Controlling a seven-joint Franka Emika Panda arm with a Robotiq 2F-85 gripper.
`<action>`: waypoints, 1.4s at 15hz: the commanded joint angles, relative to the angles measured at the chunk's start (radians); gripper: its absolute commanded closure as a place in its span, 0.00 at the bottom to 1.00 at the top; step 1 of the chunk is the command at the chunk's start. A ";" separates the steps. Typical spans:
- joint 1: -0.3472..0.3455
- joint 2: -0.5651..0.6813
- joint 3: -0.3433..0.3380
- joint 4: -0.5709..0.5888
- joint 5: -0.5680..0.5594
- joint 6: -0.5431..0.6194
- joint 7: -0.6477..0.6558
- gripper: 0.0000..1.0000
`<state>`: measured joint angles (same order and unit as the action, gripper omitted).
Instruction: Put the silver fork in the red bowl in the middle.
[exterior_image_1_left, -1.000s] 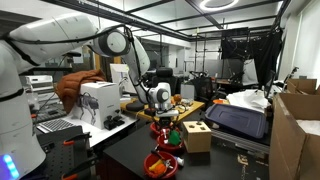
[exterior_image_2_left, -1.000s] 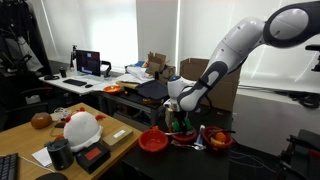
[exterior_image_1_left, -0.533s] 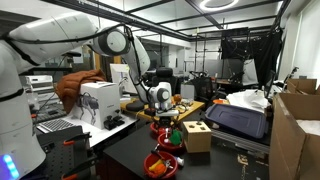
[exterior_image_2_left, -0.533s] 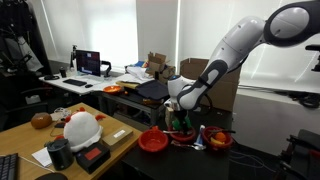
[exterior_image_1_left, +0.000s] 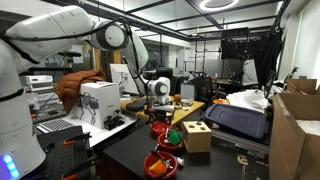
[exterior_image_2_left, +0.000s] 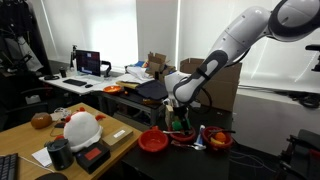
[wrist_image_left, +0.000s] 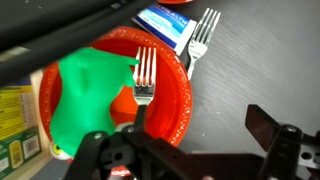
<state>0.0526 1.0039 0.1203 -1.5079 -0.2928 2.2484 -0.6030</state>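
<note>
Below the wrist camera, the round red plastic bowl (wrist_image_left: 181, 92) fills the left half of the view, and the slender silver metal fork (wrist_image_left: 144, 78) lies inside it, tines toward 12 o'clock and handle running back toward 6 o'clock, where it passes under the gripper body. A bright green soft-looking object (wrist_image_left: 90, 88) takes up the bowl's 9 o'clock side, just beside the fork. A second pale fork (wrist_image_left: 203, 35) rests on the dark tabletop (wrist_image_left: 255, 60) at about 1 o'clock from the bowl, its head beside a blue-and-white packet (wrist_image_left: 165, 22). The black two-finger gripper (wrist_image_left: 185, 138) has its fingers spread wide, with nothing between them. In an exterior view the gripper (exterior_image_2_left: 182, 112) hangs above the middle of the row of red bowls. The placing step looks finished: the fork is released and sits within the rim. What the next move seems to call for is a straight lift clear of the bowl, fingers kept apart, without brushing the fork handle or the rim.
</note>
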 joint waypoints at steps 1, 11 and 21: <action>-0.001 -0.104 0.029 -0.100 0.049 -0.062 0.038 0.00; 0.020 -0.297 0.030 -0.315 0.140 -0.007 0.318 0.00; -0.001 -0.349 0.040 -0.410 0.326 0.040 0.404 0.00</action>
<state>0.0663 0.6934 0.1546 -1.8658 -0.0110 2.2614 -0.2268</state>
